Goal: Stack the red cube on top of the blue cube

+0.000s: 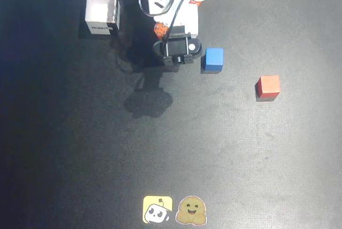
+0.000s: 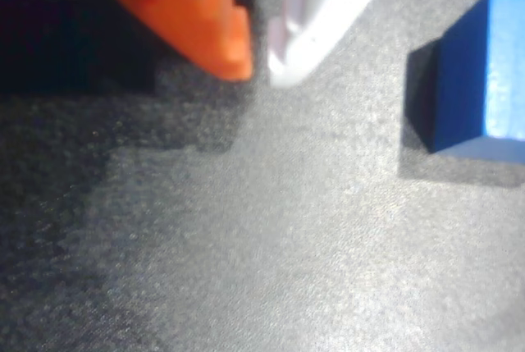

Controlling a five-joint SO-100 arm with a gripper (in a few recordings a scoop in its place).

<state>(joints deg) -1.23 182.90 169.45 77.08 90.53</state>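
Observation:
The blue cube (image 1: 214,59) rests on the black table, just right of my gripper (image 1: 175,53), which hangs folded close to the arm's base. Farther right and a little nearer the front lies the red cube (image 1: 268,86), apart from the blue one. In the wrist view the orange finger (image 2: 213,32) and the white finger (image 2: 316,24) meet at their tips, so my gripper (image 2: 259,65) is shut with nothing in it. The blue cube (image 2: 484,81) sits at that view's right edge, clear of the fingers.
A white open box (image 1: 102,11) stands at the back left of the black table (image 1: 80,143). Two cartoon stickers (image 1: 173,210) lie at the front edge.

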